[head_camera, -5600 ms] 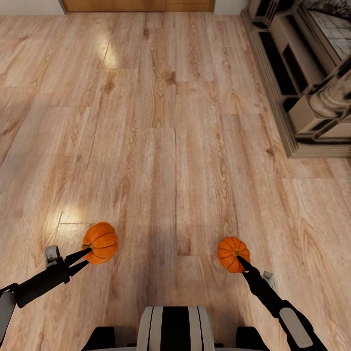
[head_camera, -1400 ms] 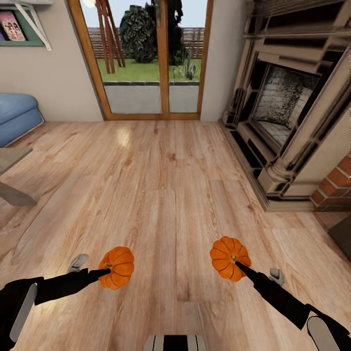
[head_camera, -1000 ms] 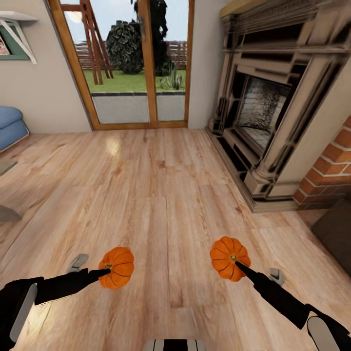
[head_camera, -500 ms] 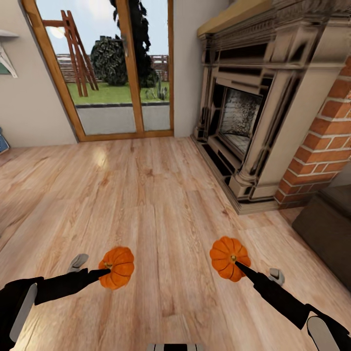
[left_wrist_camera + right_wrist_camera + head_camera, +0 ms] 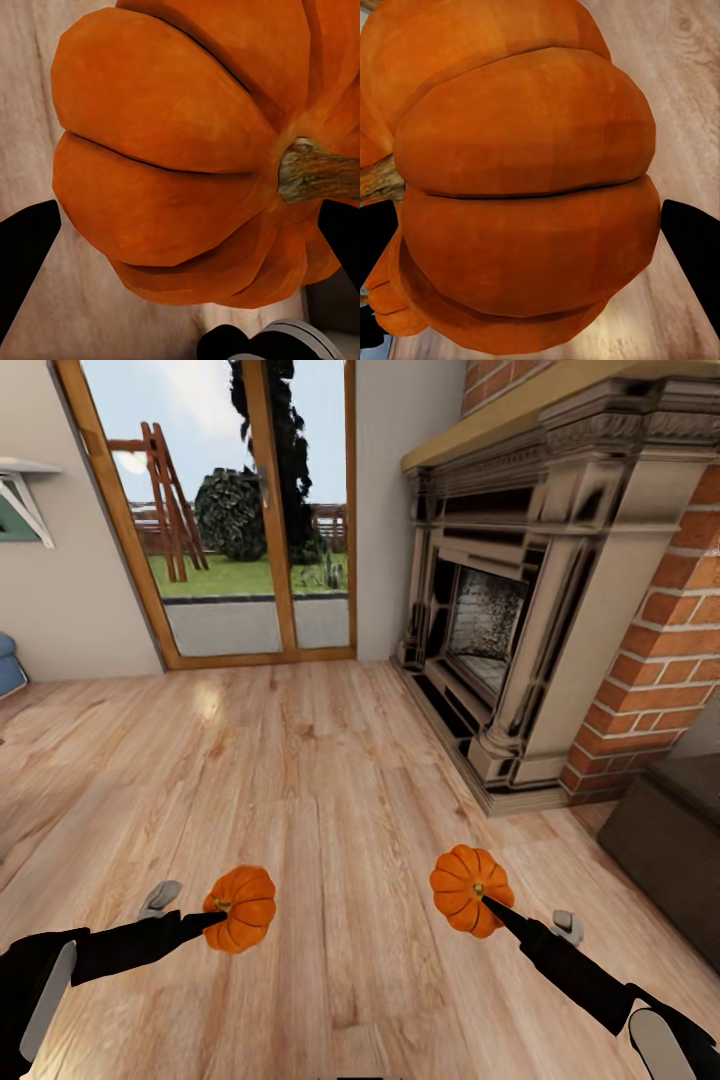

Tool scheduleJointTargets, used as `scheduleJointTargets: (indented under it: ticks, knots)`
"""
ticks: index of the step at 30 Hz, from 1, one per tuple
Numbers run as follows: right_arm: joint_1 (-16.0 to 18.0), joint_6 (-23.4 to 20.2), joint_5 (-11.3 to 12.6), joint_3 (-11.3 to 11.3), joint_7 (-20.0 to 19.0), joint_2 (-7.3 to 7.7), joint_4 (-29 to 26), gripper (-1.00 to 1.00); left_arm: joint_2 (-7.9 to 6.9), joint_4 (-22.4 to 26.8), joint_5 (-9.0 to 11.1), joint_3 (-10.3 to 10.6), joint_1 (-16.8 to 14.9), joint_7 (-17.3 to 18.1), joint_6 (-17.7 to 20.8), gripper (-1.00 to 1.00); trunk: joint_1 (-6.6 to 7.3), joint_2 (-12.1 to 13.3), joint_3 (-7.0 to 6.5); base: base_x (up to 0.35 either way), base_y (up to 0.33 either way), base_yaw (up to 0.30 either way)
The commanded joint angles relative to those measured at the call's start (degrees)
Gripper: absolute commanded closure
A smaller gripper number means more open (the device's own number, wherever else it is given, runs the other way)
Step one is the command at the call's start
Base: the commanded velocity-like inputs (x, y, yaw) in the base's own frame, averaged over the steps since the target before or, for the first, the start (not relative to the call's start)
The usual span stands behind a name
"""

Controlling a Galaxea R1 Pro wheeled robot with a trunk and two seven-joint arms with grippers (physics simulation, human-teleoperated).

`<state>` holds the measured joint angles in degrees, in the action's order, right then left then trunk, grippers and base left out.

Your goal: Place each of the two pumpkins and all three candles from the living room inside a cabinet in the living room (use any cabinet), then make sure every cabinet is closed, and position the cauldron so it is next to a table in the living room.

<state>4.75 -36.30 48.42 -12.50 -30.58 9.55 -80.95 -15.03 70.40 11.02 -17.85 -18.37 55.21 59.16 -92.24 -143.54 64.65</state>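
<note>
Wooden floor up front in the head view, glass doors ahead, brick fireplace [image 5: 500, 630] now swung into the right, so the camera has turned and a dark cabinet [image 5: 670, 860] corner peeks in. Left gripper [image 5: 212, 916] clamps one pumpkin [image 5: 243, 908], right gripper [image 5: 484, 900] the other pumpkin [image 5: 466, 888]. Left wrist: pumpkin [image 5: 187, 157] wedged between dark fingers. Right wrist: same deal [image 5: 525, 195]. Looks like we're heading for the cabinet.

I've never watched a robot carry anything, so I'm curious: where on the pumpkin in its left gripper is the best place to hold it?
By the ribbed body next to the short stem, coming in from the stem end. In the head view the left gripper meets the left pumpkin right there. The ribbed body looks wide and round for the slim fingers, but part of it fits between them, beside the stem.
</note>
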Motion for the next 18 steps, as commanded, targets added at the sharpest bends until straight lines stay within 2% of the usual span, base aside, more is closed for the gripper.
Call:
scheduleJointTargets:
  ticks: [1,5,10,18]
  knots:
    - [0.0,0.02,-0.03,-0.02,-0.01,-0.02,0.0,1.0,0.0,0.0,-0.03,0.01,0.0,-0.03,-0.01,1.0,0.02,0.02,-0.23,0.0,0.0,0.0]
    - [-0.01,0.17,0.02,-0.2,-0.35,-0.02,0.02,1.0,0.05,0.0,-0.03,0.01,0.0,-0.04,-0.01,1.0,0.13,0.07,-1.11,0.0,0.0,0.0]
    - [-0.08,0.4,-0.05,-0.24,-3.67,-0.07,0.09,1.0,0.01,0.0,-0.03,0.01,0.0,-0.03,-0.01,1.0,0.25,0.14,-2.22,0.0,0.0,0.0]
    - [-0.09,0.34,0.01,-0.16,-4.21,-0.23,0.31,1.0,-0.01,0.0,-0.03,0.01,0.0,-0.03,-0.01,1.0,0.46,0.24,-3.99,0.0,0.0,0.0]
